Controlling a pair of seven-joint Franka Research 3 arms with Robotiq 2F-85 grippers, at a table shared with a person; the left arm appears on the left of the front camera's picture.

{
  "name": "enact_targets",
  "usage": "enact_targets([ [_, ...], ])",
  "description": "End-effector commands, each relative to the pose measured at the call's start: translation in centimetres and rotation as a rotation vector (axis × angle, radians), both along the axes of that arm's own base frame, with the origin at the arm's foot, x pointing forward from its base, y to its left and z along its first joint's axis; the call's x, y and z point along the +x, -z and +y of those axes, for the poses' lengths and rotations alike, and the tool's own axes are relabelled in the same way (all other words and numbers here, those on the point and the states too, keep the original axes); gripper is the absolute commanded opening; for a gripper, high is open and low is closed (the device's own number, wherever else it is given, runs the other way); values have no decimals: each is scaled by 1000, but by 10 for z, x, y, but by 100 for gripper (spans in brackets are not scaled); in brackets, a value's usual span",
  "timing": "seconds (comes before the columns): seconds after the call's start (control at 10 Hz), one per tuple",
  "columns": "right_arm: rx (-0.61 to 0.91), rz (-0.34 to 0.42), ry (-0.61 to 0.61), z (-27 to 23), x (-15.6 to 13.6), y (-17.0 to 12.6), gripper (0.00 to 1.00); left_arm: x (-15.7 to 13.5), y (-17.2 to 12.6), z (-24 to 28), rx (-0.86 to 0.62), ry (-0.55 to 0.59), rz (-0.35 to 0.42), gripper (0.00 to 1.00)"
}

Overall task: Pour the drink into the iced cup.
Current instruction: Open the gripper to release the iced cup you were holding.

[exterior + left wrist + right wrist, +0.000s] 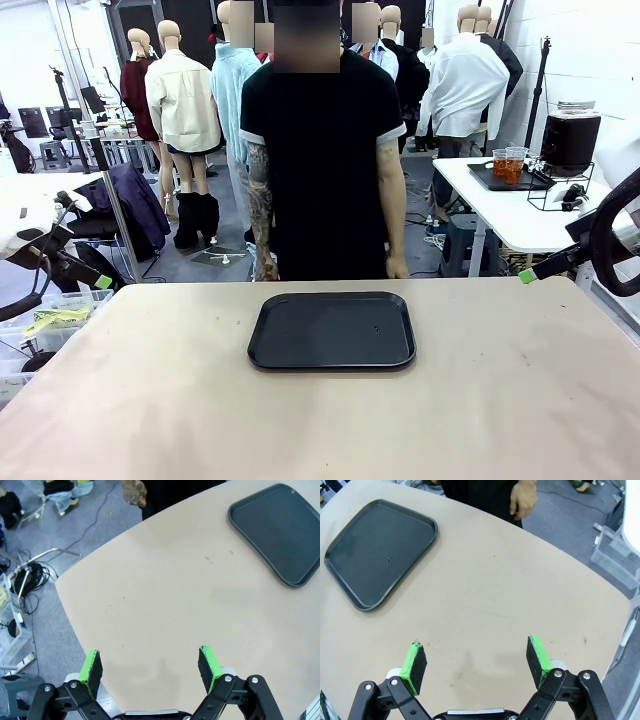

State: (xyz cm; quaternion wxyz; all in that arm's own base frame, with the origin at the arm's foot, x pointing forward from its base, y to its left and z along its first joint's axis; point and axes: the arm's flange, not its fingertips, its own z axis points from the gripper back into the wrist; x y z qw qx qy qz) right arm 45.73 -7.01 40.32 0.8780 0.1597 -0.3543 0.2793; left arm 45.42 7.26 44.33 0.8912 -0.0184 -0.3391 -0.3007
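Pincers wide apart over a bare tabletop, black tray ahead

Tray (332, 330), black with rounded corners and a raised rim, lies flat on the beige tabletop (150, 400), in the middle toward its far side. Nothing rests in it apart from a few tiny specks.

In the left wrist view the left pincer (151, 666) hangs over the tabletop near its edge, jaws spread wide and gripping nothing; bare beige surface shows between its green pads (91, 666). The tray sits well ahead of it and off to the upper right. Grey floor and cables lie past the table edge to its left.

In the right wrist view the right pincer (476, 661) also stands fully open with nothing between its jaws. The tray lies well ahead and to its upper left.

Beyond both pincers, a person (325, 160) in black stands at the far edge, arms hanging, one hand (524, 500) just past the rim.

Two cups of amber-orange drink (508, 165) stand on a dark tray on a white side table, far behind the right pincer's reach of tabletop.
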Motion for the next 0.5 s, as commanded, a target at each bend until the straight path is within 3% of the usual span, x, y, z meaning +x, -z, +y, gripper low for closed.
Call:
enact_targets([
  [0.0, -9, -1, -5, -1, 3, 1, 100, 0, -1, 1, 0, -1, -3, 100],
  [0.4, -9, -1, -5, -1, 3, 1, 100, 0, -1, 1, 0, -1, -3, 100],
])
